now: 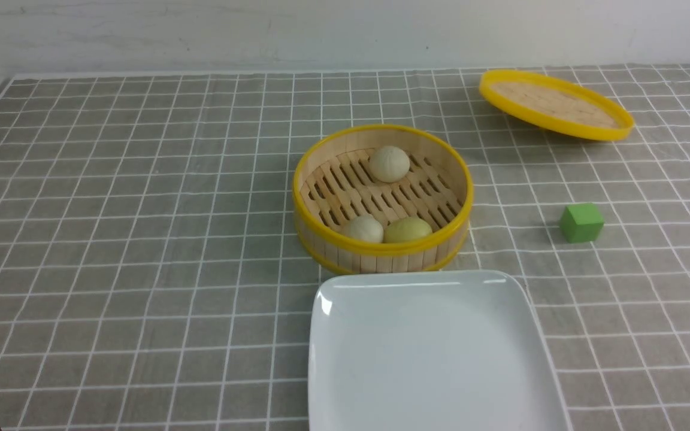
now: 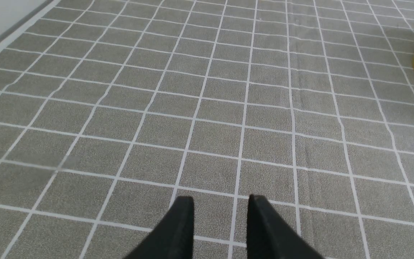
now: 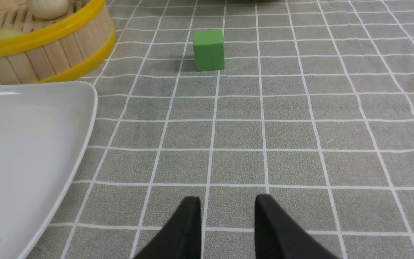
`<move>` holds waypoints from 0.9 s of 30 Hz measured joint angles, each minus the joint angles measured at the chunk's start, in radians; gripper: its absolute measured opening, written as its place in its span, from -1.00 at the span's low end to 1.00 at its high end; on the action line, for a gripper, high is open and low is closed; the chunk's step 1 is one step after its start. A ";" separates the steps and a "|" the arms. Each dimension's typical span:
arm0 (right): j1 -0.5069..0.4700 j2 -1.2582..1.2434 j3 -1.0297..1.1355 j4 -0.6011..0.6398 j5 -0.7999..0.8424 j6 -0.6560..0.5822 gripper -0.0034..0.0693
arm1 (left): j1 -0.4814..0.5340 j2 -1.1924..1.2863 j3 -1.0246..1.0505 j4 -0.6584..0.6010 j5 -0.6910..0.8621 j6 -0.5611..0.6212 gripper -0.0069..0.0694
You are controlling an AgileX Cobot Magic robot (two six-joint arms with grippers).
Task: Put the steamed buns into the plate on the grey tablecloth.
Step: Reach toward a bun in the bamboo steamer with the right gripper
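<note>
A pale wall point(image 1: 201, 30) backs a desk covered edge to edge by the grey tablecloth point(image 1: 111, 239) with its white grid. On the left, the left hand point(image 2: 221, 201) hangs low over bare cloth, its two black fingers spread with nothing between them, well apart from the food. In the middle stands a round bamboo steamer point(image 1: 381, 254) with a yellow rim, uncovered. All three steamed buns sit inside it: the far bun point(image 1: 389, 163), off-white, toward the far side, and the pale near bun point(image 1: 363, 229) right beside the yellowish bun point(image 1: 408, 230) against the near wall. Just on the near side of the steamer lies the white plate point(image 1: 429, 359), with nothing on it. Further right a green cube point(image 1: 581, 222) sits on the cloth, and at the far right the lid point(image 1: 554, 105) appears to rest tilted. The right hand point(image 3: 227, 203) hovers over cloth just right of the plate, fingers likewise parted and holding nothing. By my reading the task has hardly begun: the lid is off, but no bun has reached the plate, so all three are left to carry over.
</note>
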 joint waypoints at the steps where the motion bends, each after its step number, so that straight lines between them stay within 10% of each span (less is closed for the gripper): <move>1: 0.000 0.000 0.000 0.000 0.000 0.000 -0.25 | 0.000 0.000 0.000 0.000 0.000 0.000 -0.19; 20: 0.000 0.000 0.000 0.013 0.000 0.013 -0.25 | 0.000 0.000 0.000 0.000 0.000 0.000 -0.19; 27: 0.000 0.000 0.005 0.464 0.012 0.312 -0.25 | 0.000 0.000 0.000 0.000 0.000 0.000 -0.19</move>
